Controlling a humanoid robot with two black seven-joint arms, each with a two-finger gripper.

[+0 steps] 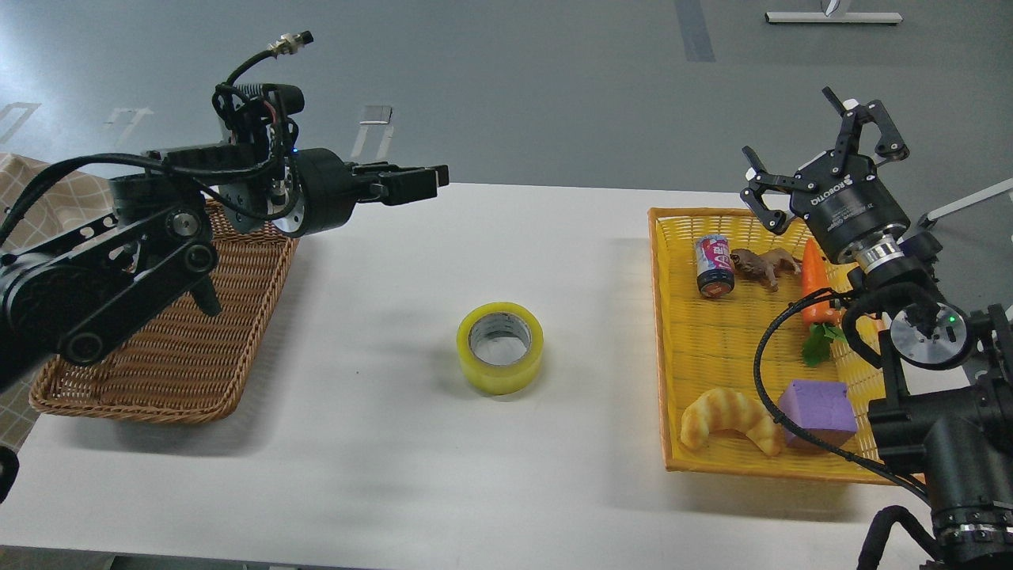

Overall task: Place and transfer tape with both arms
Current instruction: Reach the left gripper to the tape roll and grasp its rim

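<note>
The tape (500,378), a yellowish roll with a grey-white core, lies flat on the white table (443,483) at its middle. My left gripper (423,180) hangs above the table's far left part, pointing right, up and to the left of the tape. It is seen side-on and dark, so its fingers cannot be told apart. My right gripper (809,134) is open and empty, raised over the far corner of the yellow basket (663,348), well to the right of the tape.
A brown wicker basket (182,364) sits at the left, partly under my left arm. The yellow basket holds a can (715,265), a toy animal (764,265), a carrot (813,277), a croissant (728,416) and a purple block (815,412).
</note>
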